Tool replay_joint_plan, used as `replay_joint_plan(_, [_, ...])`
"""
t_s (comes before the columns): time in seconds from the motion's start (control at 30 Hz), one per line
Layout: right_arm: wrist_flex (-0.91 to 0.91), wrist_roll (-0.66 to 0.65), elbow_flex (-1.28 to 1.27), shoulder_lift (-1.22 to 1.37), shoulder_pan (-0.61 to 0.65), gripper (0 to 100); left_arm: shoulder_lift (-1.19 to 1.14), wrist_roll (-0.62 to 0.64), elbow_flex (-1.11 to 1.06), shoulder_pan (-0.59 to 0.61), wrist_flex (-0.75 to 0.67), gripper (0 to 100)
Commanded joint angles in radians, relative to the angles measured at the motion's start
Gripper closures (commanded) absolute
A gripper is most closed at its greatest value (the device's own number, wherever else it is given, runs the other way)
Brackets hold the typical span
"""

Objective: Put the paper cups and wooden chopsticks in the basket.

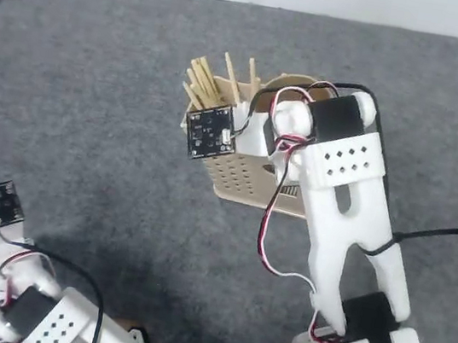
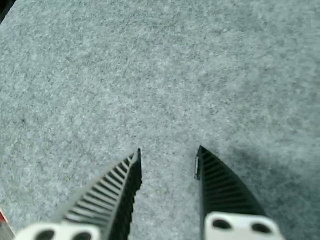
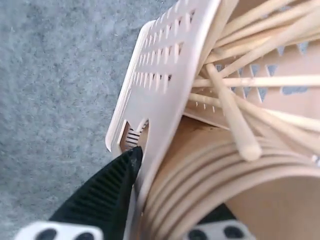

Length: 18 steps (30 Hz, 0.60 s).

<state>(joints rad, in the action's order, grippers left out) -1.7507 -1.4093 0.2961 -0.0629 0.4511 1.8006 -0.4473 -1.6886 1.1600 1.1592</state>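
Basket (image 1: 245, 178) sits on grey surface (image 1: 93, 99), mid-width and toward the far edge. Wooden chopsticks (image 1: 212, 83) are in the basket, a bundle leaning out over its far-left corner, ends fanned and crossing. Paper cups (image 3: 215, 185) are nested in a stack, also inside the basket and tight against one perforated wall, with chopsticks lying across the top rim. Right arm is stretched over the basket. Right end effector (image 3: 165, 185) is at that wall by the handle slot, against the cup rims. Cup rims hide part of it, so can't tell if it's clamped or loose. Left arm is at the near-left corner. Left end effector (image 2: 168, 150) is spread open with nothing in it, above bare surface, well apart from the basket.
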Motion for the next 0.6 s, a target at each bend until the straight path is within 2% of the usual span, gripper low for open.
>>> replay_joint_plan(0.0, [0.013, 0.011, 0.011, -0.047, -0.035, 99.0, 0.018, -0.006, 0.007, -0.005, 0.005, 83])
replay_joint_plan(0.13, [0.005, 0.133, 0.034, -0.048, -0.038, 97.2, 0.018, -0.006, 0.007, -0.005, 0.005, 83])
replay_joint_plan(0.3, [0.002, 0.287, 0.109, -0.048, -0.041, 79.3, 0.018, -0.006, 0.007, -0.005, 0.005, 83])
replay_joint_plan(0.37, [0.001, 0.295, 0.135, -0.048, -0.041, 76.2, 0.018, -0.006, 0.007, -0.005, 0.005, 83])
replay_joint_plan(0.57, [-0.021, 0.288, 0.157, -0.048, -0.039, 76.8, 0.018, -0.006, 0.007, -0.005, 0.006, 83])
